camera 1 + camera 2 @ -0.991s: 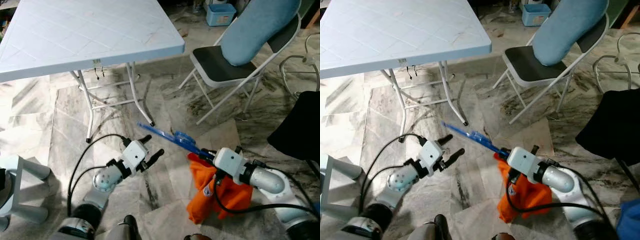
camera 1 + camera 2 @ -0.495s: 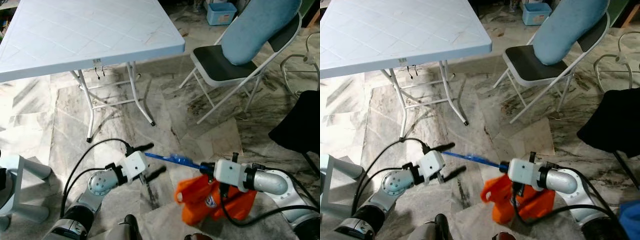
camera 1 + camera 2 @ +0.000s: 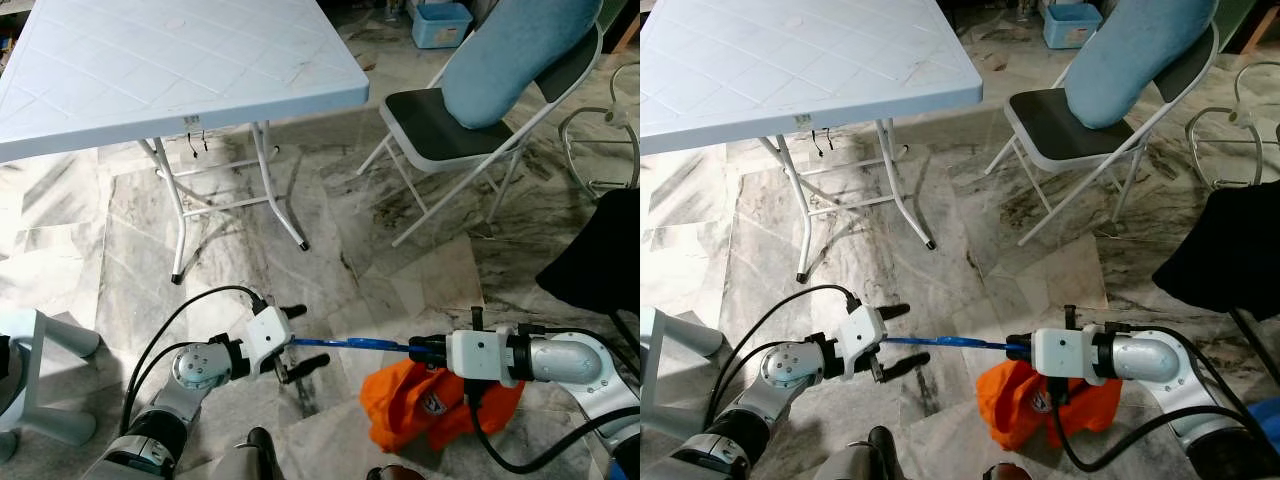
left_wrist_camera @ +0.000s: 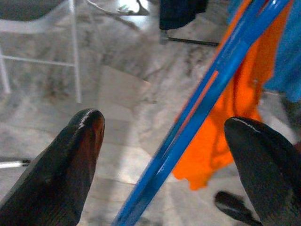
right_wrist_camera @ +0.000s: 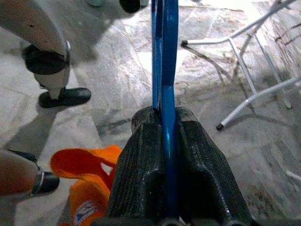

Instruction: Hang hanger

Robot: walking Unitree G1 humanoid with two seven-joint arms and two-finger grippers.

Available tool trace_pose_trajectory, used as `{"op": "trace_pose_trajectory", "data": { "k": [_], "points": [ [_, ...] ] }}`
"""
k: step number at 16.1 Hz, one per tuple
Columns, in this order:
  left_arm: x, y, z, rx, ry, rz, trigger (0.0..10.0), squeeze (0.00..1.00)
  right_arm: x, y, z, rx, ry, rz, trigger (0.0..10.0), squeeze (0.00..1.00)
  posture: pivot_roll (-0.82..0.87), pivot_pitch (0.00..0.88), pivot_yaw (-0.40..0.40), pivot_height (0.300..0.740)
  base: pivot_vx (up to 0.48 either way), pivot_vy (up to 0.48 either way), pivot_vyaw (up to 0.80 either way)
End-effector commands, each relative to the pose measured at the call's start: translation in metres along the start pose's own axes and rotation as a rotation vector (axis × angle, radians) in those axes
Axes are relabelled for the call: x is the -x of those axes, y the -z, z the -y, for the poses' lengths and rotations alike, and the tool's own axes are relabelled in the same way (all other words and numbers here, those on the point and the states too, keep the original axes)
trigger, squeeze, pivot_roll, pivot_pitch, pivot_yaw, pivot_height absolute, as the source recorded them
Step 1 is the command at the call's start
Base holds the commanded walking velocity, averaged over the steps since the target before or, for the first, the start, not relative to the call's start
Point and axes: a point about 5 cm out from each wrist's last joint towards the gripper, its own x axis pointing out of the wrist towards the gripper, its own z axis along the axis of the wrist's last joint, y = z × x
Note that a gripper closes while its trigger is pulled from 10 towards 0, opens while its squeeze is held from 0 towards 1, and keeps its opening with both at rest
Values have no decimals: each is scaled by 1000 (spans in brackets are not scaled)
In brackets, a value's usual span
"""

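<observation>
A blue hanger (image 3: 350,344) lies about level above the floor between my two grippers. My right gripper (image 3: 416,348) is shut on one end of it, and the right wrist view shows the blue bar (image 5: 164,70) pinched between the fingers (image 5: 136,155). An orange garment (image 3: 430,408) hangs bunched just below that gripper. My left gripper (image 3: 300,338) is open around the hanger's free end. In the left wrist view the bar (image 4: 202,108) passes between the two spread fingertips (image 4: 87,127) without a visible touch.
A white folding table (image 3: 180,70) stands at the back left on a marble floor. A folding chair (image 3: 440,125) with a blue cushion (image 3: 520,55) is at the back right. A black cloth (image 3: 600,250) hangs at the right edge, a white stool (image 3: 40,345) at the left.
My right gripper has lowered and turned the hanger from slanting up to level. Its free end now sits between my left gripper's fingers. The orange garment has sunk lower.
</observation>
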Motion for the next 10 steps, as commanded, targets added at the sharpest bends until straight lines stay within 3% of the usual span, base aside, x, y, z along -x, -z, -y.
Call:
{"op": "trace_pose_trajectory", "data": {
  "k": [1, 2, 3, 4, 5, 6, 10],
  "points": [
    [1, 4, 3, 20, 34, -19, 8314, 0, 0, -7, -2, 37, -38, 28, 10000, 0, -213, 207, 12, 740, 0, 0, 0],
    [0, 4, 3, 22, 39, -18, 7804, 0, 0, -7, -3, 37, -44, 31, 10000, 0, -213, 207, 12, 740, 0, 0, 0],
    [-2, 3, 4, 30, 61, -21, 4745, 0, 1, -9, -3, 38, -51, 38, 10000, 0, -214, 207, 12, 740, 0, 0, 0],
    [-2, 3, 5, 34, 72, -22, 4745, 0, 1, -10, -2, 38, -53, 42, 10000, 0, -214, 207, 12, 740, 0, 0, 0],
    [-6, 1, 6, 28, 88, -21, 1882, 0, 2, -12, -1, 34, -51, 54, 10000, 0, -217, 204, 11, 740, 0, 0, 0],
    [-8, -2, 6, 18, 98, -11, 0, 0, 2, -12, -1, 31, -56, 57, 10000, 0, -219, 203, 11, 740, 0, 0, 0],
    [-14, -10, 1, 7, 103, 14, 0, 0, -1, -13, -2, 29, -47, 64, 10000, 0, -218, 204, 10, 740, 0, 0, 0]
  ]
}}
